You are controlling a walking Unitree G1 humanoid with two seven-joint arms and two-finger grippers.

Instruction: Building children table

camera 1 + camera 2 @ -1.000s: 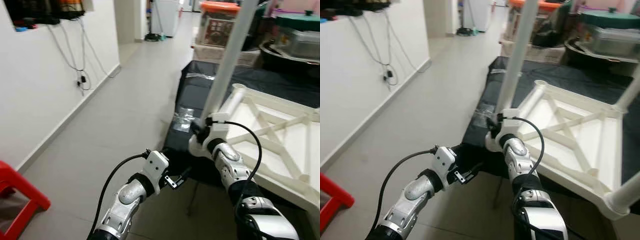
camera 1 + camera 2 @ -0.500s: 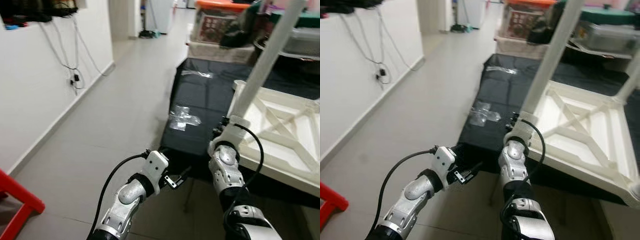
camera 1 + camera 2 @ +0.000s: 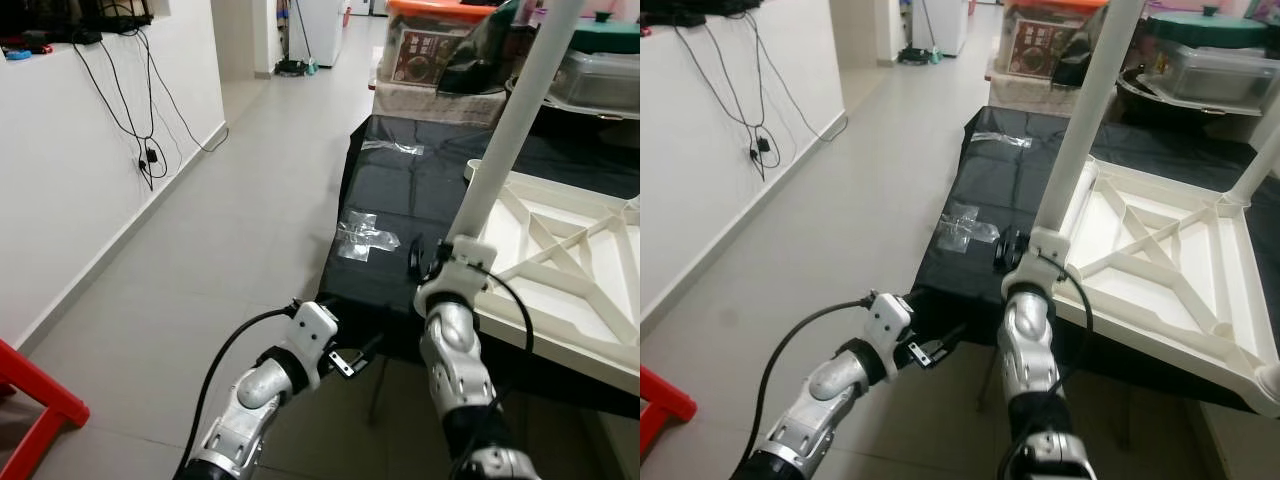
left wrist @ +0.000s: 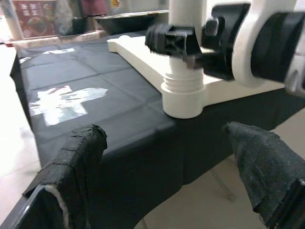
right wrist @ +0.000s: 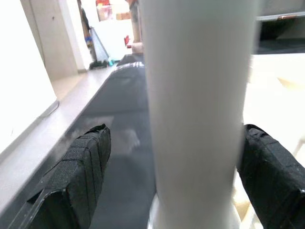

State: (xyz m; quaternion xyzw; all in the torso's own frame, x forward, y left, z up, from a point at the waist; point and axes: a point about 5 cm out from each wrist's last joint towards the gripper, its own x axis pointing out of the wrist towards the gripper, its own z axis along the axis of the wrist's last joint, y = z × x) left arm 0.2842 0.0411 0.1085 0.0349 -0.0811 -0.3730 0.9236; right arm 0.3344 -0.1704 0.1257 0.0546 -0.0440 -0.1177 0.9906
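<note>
So the right gripper (image 5: 157, 181) sits low on the white table leg (image 3: 510, 130), one black finger on each side and open around it, just above where the threaded end meets the corner socket (image 4: 183, 98) of the upside-down white tabletop (image 3: 1160, 270). The tabletop lies on the black-covered desk (image 3: 385, 200). The leg's long axis runs steeply up and away from the gripper, tilted a bit, so I'd guess seating it needs that axis lined up with the socket directly below. The left gripper (image 4: 167, 176) hangs open and empty, lower and off to the left, facing the socket corner, clearly the nearer arm.
</note>
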